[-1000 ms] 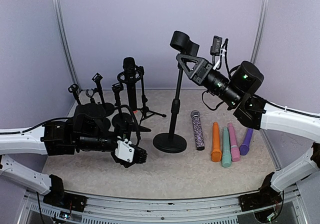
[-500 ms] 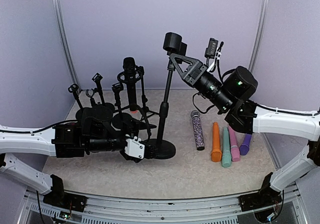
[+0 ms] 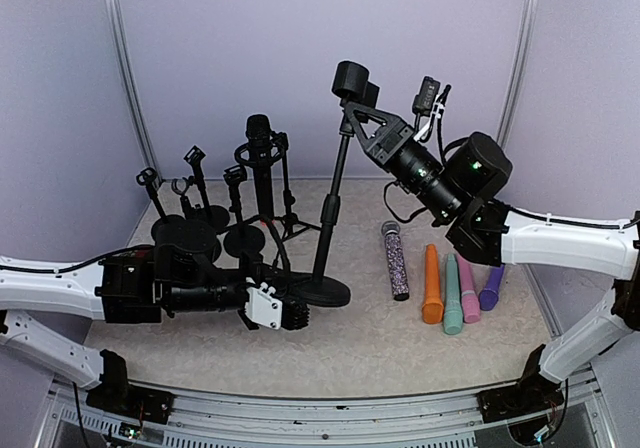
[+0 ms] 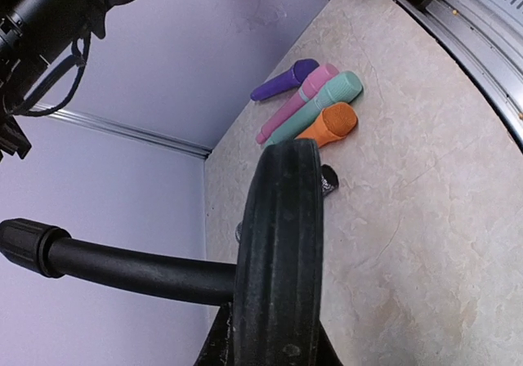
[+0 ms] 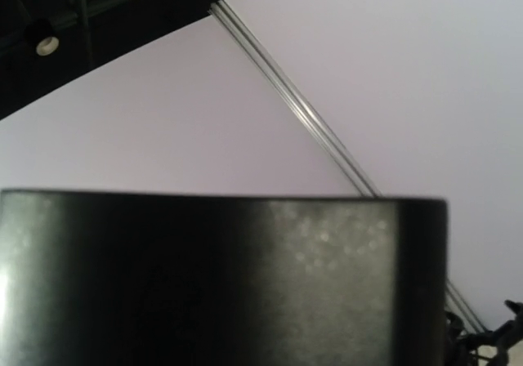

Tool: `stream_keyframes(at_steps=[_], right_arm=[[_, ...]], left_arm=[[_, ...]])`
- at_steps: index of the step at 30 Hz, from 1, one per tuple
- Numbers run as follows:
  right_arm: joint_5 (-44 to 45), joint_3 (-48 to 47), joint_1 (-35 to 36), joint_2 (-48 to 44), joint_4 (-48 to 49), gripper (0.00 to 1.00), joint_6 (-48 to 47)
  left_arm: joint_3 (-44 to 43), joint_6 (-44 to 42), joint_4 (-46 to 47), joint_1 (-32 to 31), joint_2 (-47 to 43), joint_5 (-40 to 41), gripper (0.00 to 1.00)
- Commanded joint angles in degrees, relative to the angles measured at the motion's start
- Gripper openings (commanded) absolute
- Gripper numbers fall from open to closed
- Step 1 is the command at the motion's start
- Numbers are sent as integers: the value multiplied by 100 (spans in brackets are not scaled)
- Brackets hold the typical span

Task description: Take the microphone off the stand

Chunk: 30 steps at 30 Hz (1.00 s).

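Left hand [image 3: 296, 314] apparently on stand base [image 4: 278, 243]

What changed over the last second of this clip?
The left gripper moved right and closed on the base of the stand, which the right gripper tilted and shifted left by its top. The loose microphones and the small stands at the back stayed put.

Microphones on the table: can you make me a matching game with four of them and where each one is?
Things:
1 glittery microphone
2 orange microphone
3 purple microphone
4 black microphone

Places:
A standing upright at the back
B far right of the lying row
C far left of the lying row
D second from the left in the row

Pairs: 1-C, 2-D, 3-B, 4-A
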<state>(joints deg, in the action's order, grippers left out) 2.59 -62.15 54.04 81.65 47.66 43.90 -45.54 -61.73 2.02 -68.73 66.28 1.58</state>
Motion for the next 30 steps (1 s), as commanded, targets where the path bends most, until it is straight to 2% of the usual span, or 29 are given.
stream_keyframes(at_steps=[1, 3, 5, 6, 9, 12, 17, 20, 30], right_arm=[[-534, -373, 127, 11, -59, 27, 40], [-575, -256, 125, -90, -419, 47, 30], [-476, -55, 131, -267, -880, 63, 63], [-437, 38, 125, -364, -1179, 68, 82], [-339, 318, 129, -666, -2042, 74, 219], [-263, 618, 154, -892, -2770, 76, 350], [-226, 773, 233, -981, -3378, 78, 312], [-250, 728, 315, -938, -3410, 77, 168], [-456, 110, 540, -438, -3261, 58, -435]], left_arm=[[63, -21, 379, 125, -52, 277, 0], [83, -268, 493, 151, -62, 389, 0], [141, -667, 637, 170, -78, 519, 0], [194, -875, 768, 187, -94, 580, 0], [335, -1409, 1192, 290, -92, 711, 0], [344, -1778, 1367, 365, -59, 747, 0], [342, -2224, 1512, 387, 8, 591, 0], [266, -2353, 1528, 395, 88, 546, 0], [-31, -2255, 1293, 421, 269, 559, 0]])
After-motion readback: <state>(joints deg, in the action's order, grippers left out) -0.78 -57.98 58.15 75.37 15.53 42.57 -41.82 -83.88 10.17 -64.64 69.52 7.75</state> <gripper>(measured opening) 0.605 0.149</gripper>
